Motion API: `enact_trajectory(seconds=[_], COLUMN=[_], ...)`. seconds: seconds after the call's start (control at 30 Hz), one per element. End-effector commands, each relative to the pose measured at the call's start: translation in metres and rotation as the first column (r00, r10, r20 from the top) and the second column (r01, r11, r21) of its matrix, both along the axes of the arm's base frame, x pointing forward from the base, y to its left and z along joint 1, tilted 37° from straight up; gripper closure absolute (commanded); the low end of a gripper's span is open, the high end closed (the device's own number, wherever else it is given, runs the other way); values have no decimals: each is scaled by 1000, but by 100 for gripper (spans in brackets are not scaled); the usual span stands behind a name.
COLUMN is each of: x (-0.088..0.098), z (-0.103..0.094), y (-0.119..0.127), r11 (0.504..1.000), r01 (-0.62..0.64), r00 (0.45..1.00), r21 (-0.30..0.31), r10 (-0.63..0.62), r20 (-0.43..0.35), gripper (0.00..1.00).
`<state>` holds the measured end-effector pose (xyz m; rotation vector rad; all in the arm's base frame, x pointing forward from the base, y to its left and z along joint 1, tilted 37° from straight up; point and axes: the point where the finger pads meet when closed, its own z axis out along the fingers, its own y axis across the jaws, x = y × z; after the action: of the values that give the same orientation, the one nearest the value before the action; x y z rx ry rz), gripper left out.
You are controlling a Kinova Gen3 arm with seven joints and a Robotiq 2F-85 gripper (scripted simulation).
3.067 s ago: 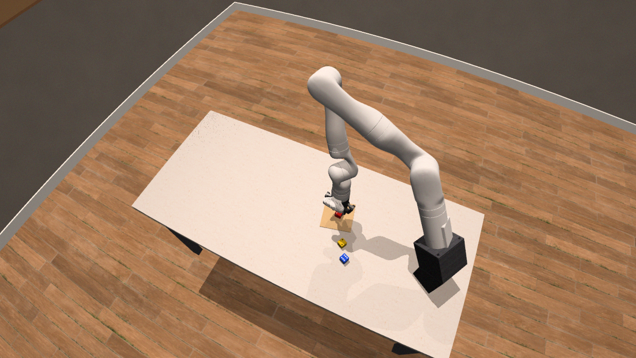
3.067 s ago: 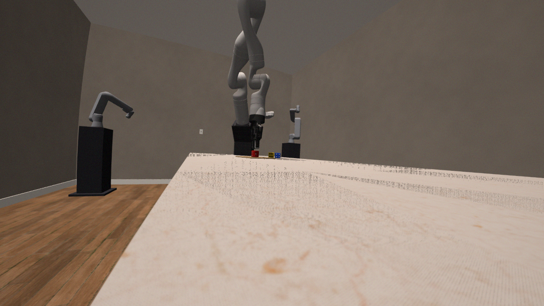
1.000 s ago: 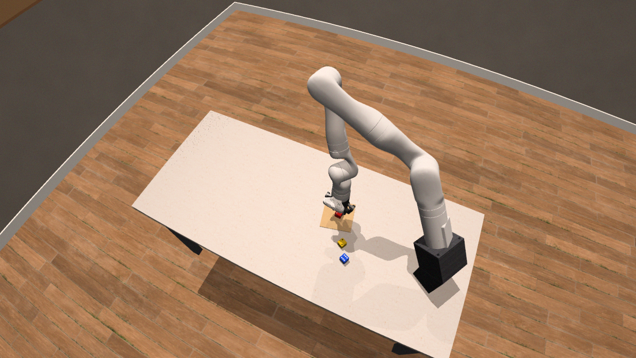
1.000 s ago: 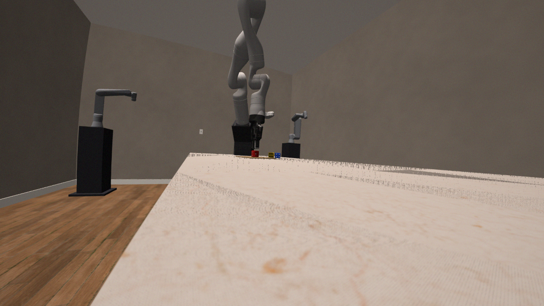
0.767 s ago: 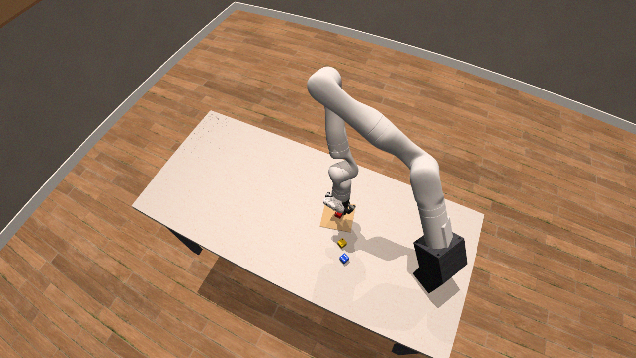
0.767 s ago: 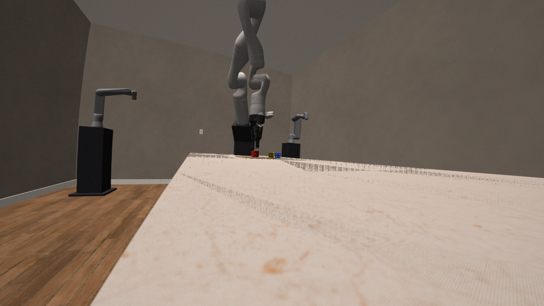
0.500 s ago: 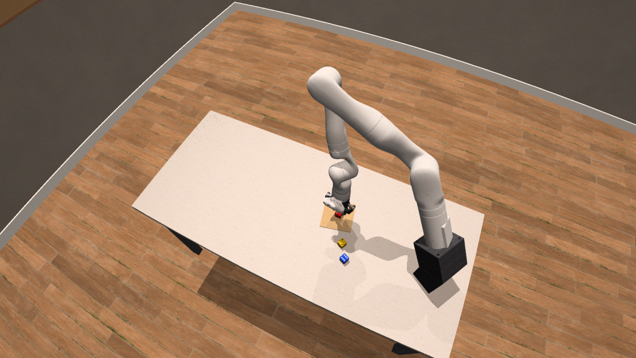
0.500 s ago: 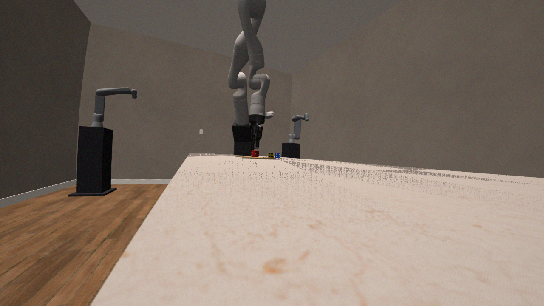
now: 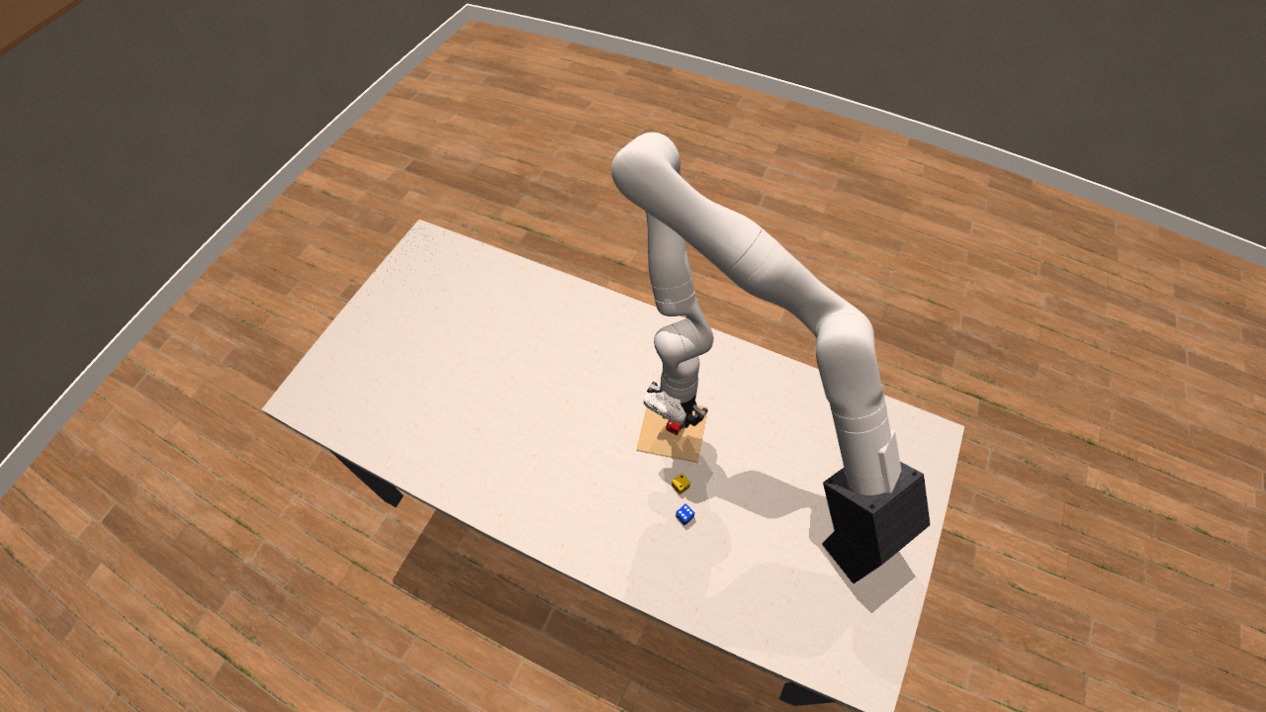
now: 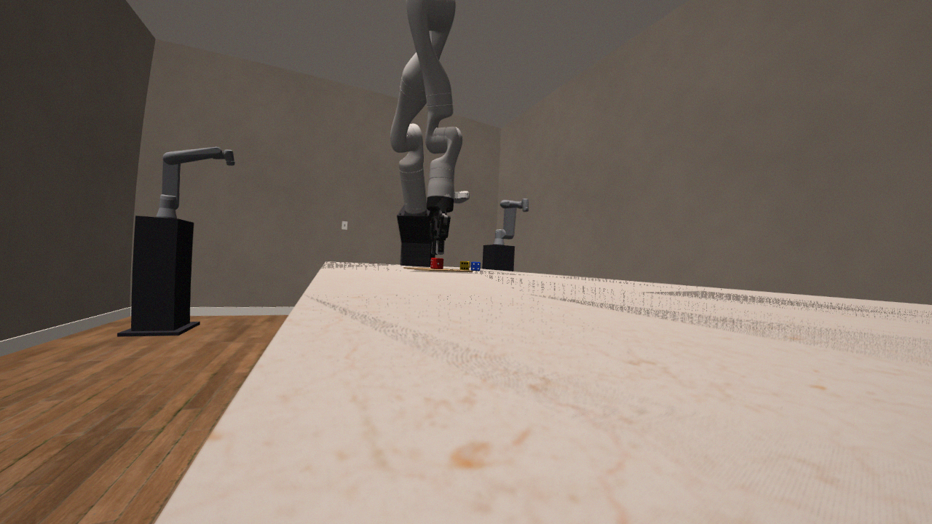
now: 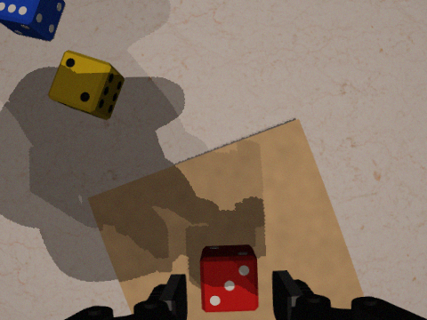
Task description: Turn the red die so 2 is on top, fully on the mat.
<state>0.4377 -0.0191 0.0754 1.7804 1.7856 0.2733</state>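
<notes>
Pale stone-look tabletop (image 9: 496, 354) (image 10: 521, 391) (image 11: 356, 67): supports all items listed below. Kinova arm (image 9: 752, 247) (image 10: 440, 84): mounted on a black block (image 9: 894, 522) (image 10: 415, 241) near one end of the table, bent over with its wrist pointing down. Background: two smaller gray arms (image 10: 170, 175) (image 10: 509, 221) on black pedestals (image 10: 162, 274) (image 10: 498, 257).

Square tan mat (image 9: 655, 447) (image 10: 420, 268) (image 11: 311, 200): lies on the tabletop, partly shaded, bearing one die. Robotiq gripper (image 9: 678, 417) (image 10: 437, 250) (image 11: 229, 292): partly open and gripping nothing; the wrist view shows a gap on each side of the red die, and the exterior view puts the fingertips low, close to its top.

Red die (image 9: 674, 427) (image 10: 436, 263) (image 11: 229, 284): on the mat, face 3 up; 2 not on top. Yellow die (image 9: 680, 483) (image 10: 464, 266) (image 11: 84, 84): on the tabletop off the mat, 2 up, 6 on one side. Blue die (image 9: 684, 513) (image 10: 475, 266) (image 11: 36, 18): near the yellow one, apart from it, farther from the mat, 6 up.
</notes>
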Motion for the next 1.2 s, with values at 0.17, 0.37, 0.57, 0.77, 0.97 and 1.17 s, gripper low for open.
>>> enact_trajectory(seconds=[0.17, 0.37, 0.57, 0.77, 0.97, 1.17], x=[-1, -1, -1, -8, -14, -21], z=[-1, -1, 0, 10, 20, 30], y=[1, 1, 1, 4, 7, 10], r11=[1000, 1000, 1000, 1000, 1000, 1000], r01=[-3, -3, -3, -3, -3, -3], r00=[1000, 1000, 1000, 1000, 1000, 1000], r21=[1, 1, 1, 1, 1, 0], r10=[3, 3, 3, 3, 3, 3], r20=[0, 0, 0, 0, 0, 0], gripper=[54, 54, 54, 54, 54, 54])
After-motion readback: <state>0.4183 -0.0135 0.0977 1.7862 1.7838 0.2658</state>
